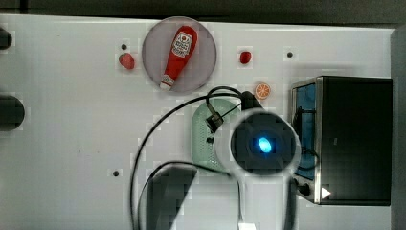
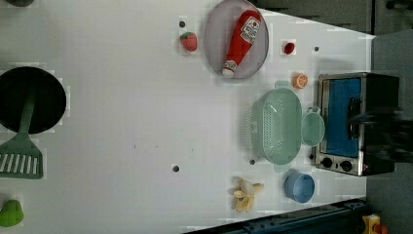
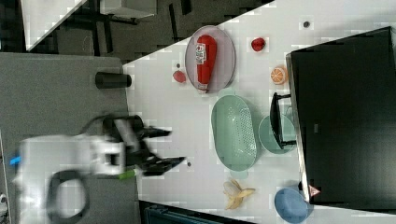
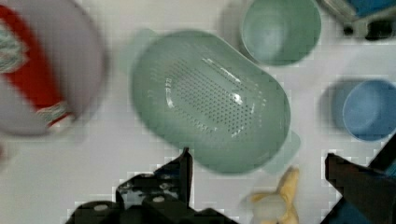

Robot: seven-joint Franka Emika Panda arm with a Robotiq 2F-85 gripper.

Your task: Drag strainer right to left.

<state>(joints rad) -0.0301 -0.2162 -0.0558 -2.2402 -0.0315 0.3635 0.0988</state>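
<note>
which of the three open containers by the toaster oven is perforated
The strainer: large, oval, dotted with holes. The green mug and blue cup are round and solid.

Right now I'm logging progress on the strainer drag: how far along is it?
Nothing looks done: the strainer sits beside the green mug, close to the toaster oven. In hand: the gripper hangs above it, jaws open, holding nothing. Left: descend, catch the strainer and drag it across the table.

**A lab bench dressed as a toy kitchen**

A white table (image 2: 122, 122) is filling the left view, carrying a toy toaster oven (image 2: 355, 122) at right, a ketchup bottle (image 2: 242, 41) on a plate (image 2: 214, 44) up top, and plastic fruit.
</note>
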